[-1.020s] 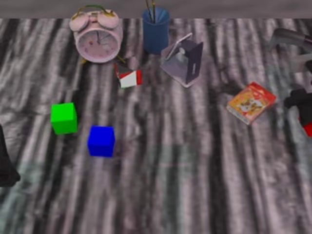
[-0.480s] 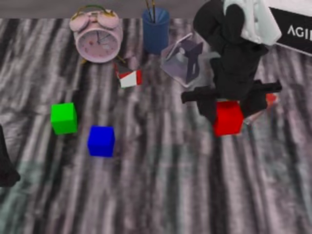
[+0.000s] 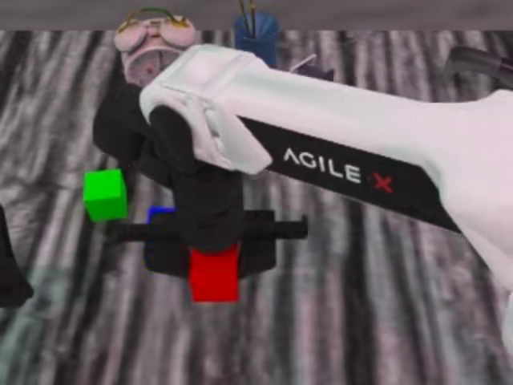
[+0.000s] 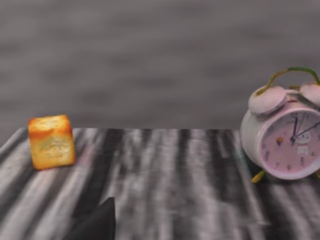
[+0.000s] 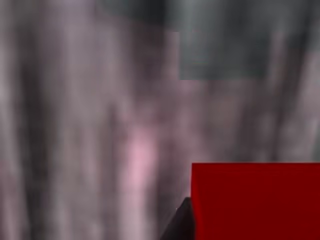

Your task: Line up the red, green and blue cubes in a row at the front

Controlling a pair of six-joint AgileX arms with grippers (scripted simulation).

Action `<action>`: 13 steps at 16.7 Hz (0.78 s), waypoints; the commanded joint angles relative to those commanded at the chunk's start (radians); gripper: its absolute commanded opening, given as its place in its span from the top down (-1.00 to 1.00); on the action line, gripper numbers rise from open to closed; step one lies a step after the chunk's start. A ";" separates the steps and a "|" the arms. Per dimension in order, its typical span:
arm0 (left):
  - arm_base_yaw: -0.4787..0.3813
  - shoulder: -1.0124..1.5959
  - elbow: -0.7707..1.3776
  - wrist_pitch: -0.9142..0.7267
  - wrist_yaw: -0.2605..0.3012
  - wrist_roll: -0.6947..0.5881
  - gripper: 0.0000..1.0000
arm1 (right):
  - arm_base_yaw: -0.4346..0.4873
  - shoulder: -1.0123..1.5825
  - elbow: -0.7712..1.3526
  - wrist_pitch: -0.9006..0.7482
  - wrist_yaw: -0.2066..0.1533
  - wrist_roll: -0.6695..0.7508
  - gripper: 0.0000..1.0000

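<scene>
Half a second back the red cube [image 3: 214, 273] was hanging over the table's right half; now it is sitting over the left-centre, carried across by the right gripper [image 3: 213, 258], which is clamping it between its fingers. From above, the cube is showing just in front of the blue cube [image 3: 160, 213], most of which is hidden under the gripper body, while the green cube [image 3: 105, 194] is lying a little further left and back. Whether the red one is touching the table yet is not clear; in the right wrist view it is filling the lower corner with striped tabletop beyond. To place it well, the arm should be lowering straight down, keeping the cube square and clear of the blue one, and releasing only once it is resting flat. My left gripper [image 3: 10, 269] is parked at the left edge; I cannot tell its finger state.
</scene>
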 joint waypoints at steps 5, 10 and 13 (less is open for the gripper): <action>0.000 0.000 0.000 0.000 0.000 0.000 -1.00 | 0.050 0.011 0.033 -0.011 0.004 0.051 1.00; 0.000 0.000 0.000 0.000 0.000 0.000 -1.00 | 0.046 0.011 -0.008 0.033 0.001 0.053 1.00; 0.000 0.000 0.000 0.000 0.000 0.000 -1.00 | 0.048 0.028 -0.106 0.158 0.002 0.056 1.00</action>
